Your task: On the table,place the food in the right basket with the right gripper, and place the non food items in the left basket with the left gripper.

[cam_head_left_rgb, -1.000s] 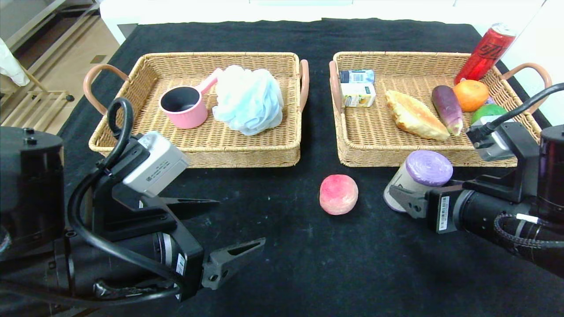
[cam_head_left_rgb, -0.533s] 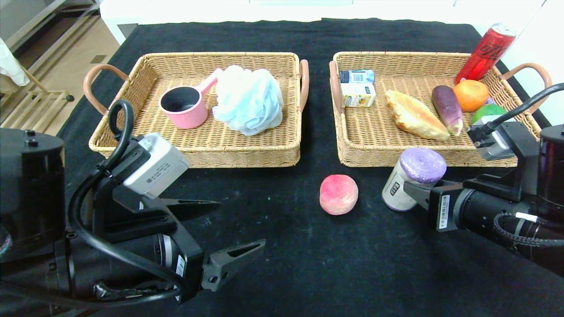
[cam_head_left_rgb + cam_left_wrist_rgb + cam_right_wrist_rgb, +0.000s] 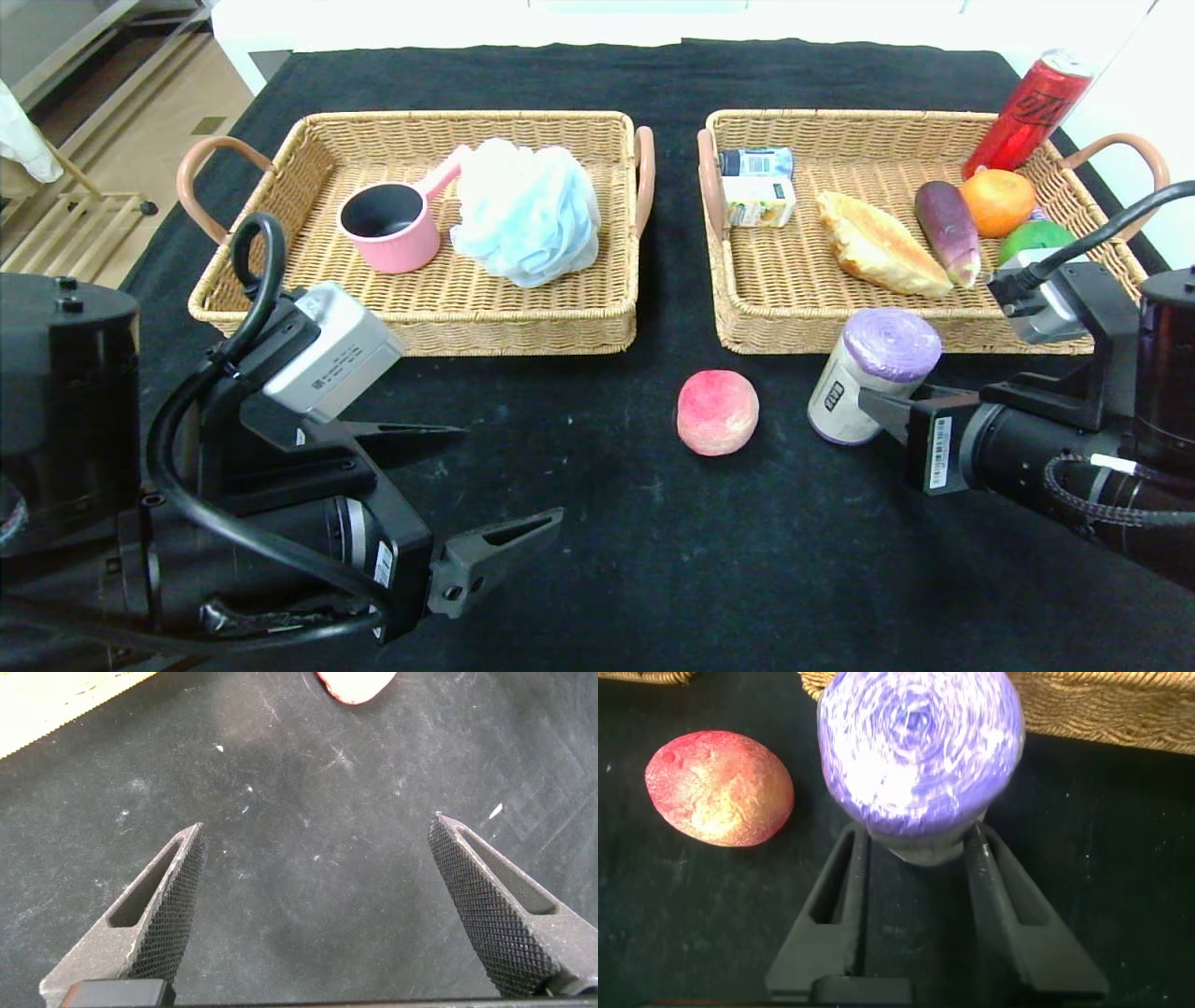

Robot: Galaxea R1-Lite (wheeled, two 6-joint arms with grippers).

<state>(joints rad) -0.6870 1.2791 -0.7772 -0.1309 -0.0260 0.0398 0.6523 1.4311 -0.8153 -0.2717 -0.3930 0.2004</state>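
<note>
A purple roll with a white label (image 3: 873,373) stands nearly upright on the black table, just in front of the right basket (image 3: 794,341). My right gripper (image 3: 873,411) is shut on its lower part; in the right wrist view the fingers (image 3: 854,887) flank the roll (image 3: 920,756). A pink-red peach (image 3: 717,412) lies on the table left of the roll and also shows in the right wrist view (image 3: 719,787). My left gripper (image 3: 512,470) is open and empty over bare table at the front left, which the left wrist view confirms (image 3: 317,821).
The left basket (image 3: 420,336) holds a pink cup (image 3: 387,224) and a blue bath puff (image 3: 527,210). The right basket holds small cartons (image 3: 758,187), bread (image 3: 878,245), an eggplant (image 3: 948,231), an orange (image 3: 997,201) and a green fruit (image 3: 1032,236). A red can (image 3: 1027,112) leans at its far corner.
The purple roll has gone from tilted to nearly upright in my right gripper and shifted slightly left and away. The left arm has not moved.
</note>
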